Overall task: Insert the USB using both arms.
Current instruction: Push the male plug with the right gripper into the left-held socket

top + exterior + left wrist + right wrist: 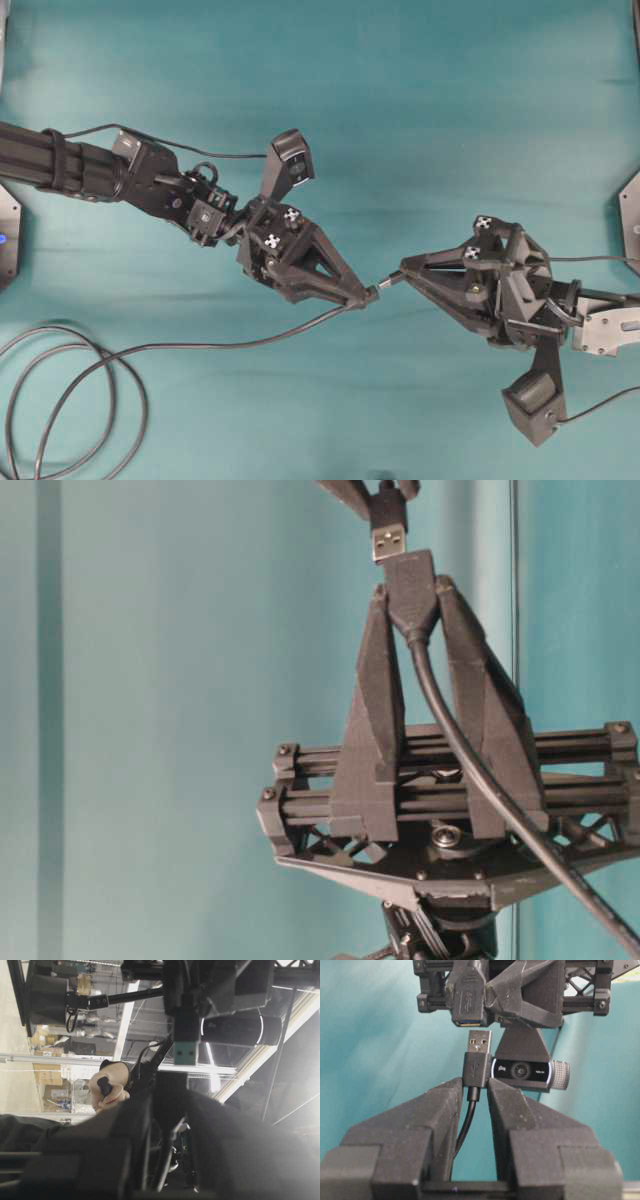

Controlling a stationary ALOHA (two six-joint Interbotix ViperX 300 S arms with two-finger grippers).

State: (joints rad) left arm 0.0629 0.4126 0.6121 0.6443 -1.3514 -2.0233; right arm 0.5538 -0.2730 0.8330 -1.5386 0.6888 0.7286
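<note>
In the overhead view, two black robot arms are meeting over the teal cloth-covered table (420,90), just right of the centre of the frame. The left gripper (366,296), with long pointed triangular fingers, is coming in from the upper left, and its fingers are pressing together on the dark blunt socket connector (368,294) that ends the thick dark cable (200,347); this cable is running away to the lower left and is lying in loops at the lower left corner. The right gripper (403,270) is coming in from the right side, and its fingers are clamping the black moulded body behind the small silvery metal USB plug (385,283). In the right wrist view, the plug (479,1041) is standing upright just above the two fingers (445,1105), with its thin cable hanging down between them. The plug is sitting just below the blue opening of the socket connector (468,1005), slightly to the right of it, and a small gap is showing between them, so it is not yet inserted. In the table-level view, the plug (389,542) is pointing down near the top edge of the frame, almost touching the top of the socket connector (410,592). Beside the socket, a black webcam with a silvery ring (526,1071) is hanging under the left wrist.
</note>
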